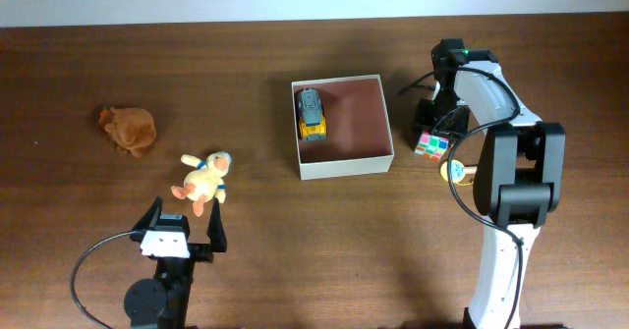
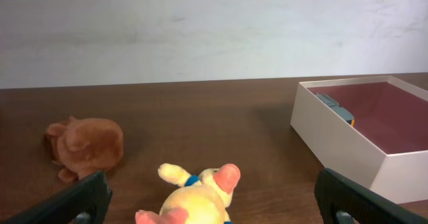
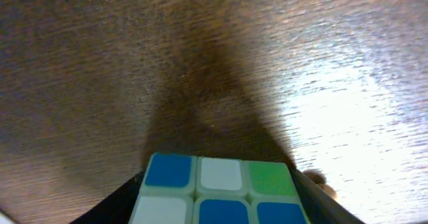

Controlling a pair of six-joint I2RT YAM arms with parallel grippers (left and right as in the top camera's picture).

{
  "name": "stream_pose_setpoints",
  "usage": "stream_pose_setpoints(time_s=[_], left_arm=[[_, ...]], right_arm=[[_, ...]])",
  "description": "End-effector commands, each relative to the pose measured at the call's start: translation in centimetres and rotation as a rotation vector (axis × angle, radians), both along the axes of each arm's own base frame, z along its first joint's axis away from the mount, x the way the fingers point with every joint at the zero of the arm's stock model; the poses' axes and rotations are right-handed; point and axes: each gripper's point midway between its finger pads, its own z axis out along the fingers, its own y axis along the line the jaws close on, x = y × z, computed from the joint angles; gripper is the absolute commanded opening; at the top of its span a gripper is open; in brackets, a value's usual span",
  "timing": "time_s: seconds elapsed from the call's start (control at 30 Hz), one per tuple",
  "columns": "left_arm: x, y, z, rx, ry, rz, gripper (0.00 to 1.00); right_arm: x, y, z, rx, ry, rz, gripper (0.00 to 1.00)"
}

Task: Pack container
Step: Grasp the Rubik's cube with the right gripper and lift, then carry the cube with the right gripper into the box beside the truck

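The container [image 1: 346, 164] is a square off-white box with a reddish-brown inside, at the table's middle. A yellow and grey toy car [image 1: 312, 113] lies in its left part. My right gripper [image 1: 433, 131] is right of the box, shut on a colour puzzle cube [image 1: 429, 146]. In the right wrist view the cube [image 3: 217, 190] sits between the dark fingers [image 3: 217, 207] above the wood. My left gripper [image 1: 184, 233] is open just in front of a yellow duck plush [image 1: 203, 181]. In the left wrist view the duck [image 2: 200, 197] lies between the fingers [image 2: 214, 207], and the box [image 2: 348, 144] is at the right.
A brown plush toy [image 1: 129, 129] lies at the left, also in the left wrist view [image 2: 87, 147]. A small yellow and white object [image 1: 455, 169] lies by the right arm, partly hidden. The table's far edge meets a pale wall.
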Motion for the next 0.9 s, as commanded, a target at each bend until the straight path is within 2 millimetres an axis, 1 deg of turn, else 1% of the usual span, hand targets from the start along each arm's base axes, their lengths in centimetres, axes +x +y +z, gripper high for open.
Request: stream_pose_setpoints(time_s=[0.0,0.13,0.27,0.37,0.47,0.57,0.6,0.67,0.7,0.73,0.77,0.8,0.87], left_arm=[[0.0,0.0,-0.1,0.015,0.002,-0.001,0.99],[0.0,0.0,-0.1,0.015,0.002,-0.001,0.99],[0.0,0.0,-0.1,0.015,0.002,-0.001,0.99],[0.0,0.0,-0.1,0.015,0.002,-0.001,0.99],[0.0,0.0,-0.1,0.015,0.002,-0.001,0.99],[0.0,0.0,-0.1,0.015,0.002,-0.001,0.99],[0.0,0.0,-0.1,0.015,0.002,-0.001,0.99],[0.0,0.0,-0.1,0.015,0.002,-0.001,0.99],[0.0,0.0,-0.1,0.015,0.002,-0.001,0.99],[0.0,0.0,-0.1,0.015,0.002,-0.001,0.99],[0.0,0.0,-0.1,0.015,0.001,-0.001,0.99],[0.0,0.0,-0.1,0.015,0.002,-0.001,0.99],[0.0,0.0,-0.1,0.015,0.002,-0.001,0.99]], right_arm=[[-0.1,-0.3,0.2,-0.025,-0.003,0.050,0.55],[-0.4,0.0,0.2,-0.010,0.009,0.050,0.52],[-0.4,1.1,0.4,0.059,0.009,0.046,0.52],[0.0,1.7,1.2,0.093,0.000,0.045,0.52],[0.5,2.0,2.8,0.107,-0.013,0.045,0.52],[1.2,2.0,5.0,0.107,-0.032,0.046,0.52],[1.5,2.0,6.0,0.107,-0.042,0.047,0.52],[2.2,2.4,8.7,0.128,-0.076,0.068,0.53],[2.4,2.9,9.8,0.155,-0.095,0.087,0.53],[2.9,3.9,11.9,0.208,-0.132,0.121,0.53],[3.1,4.5,13.0,0.239,-0.153,0.139,0.53],[3.3,5.4,14.5,0.281,-0.183,0.169,0.53],[3.4,7.2,16.7,0.352,-0.231,0.229,0.53]])
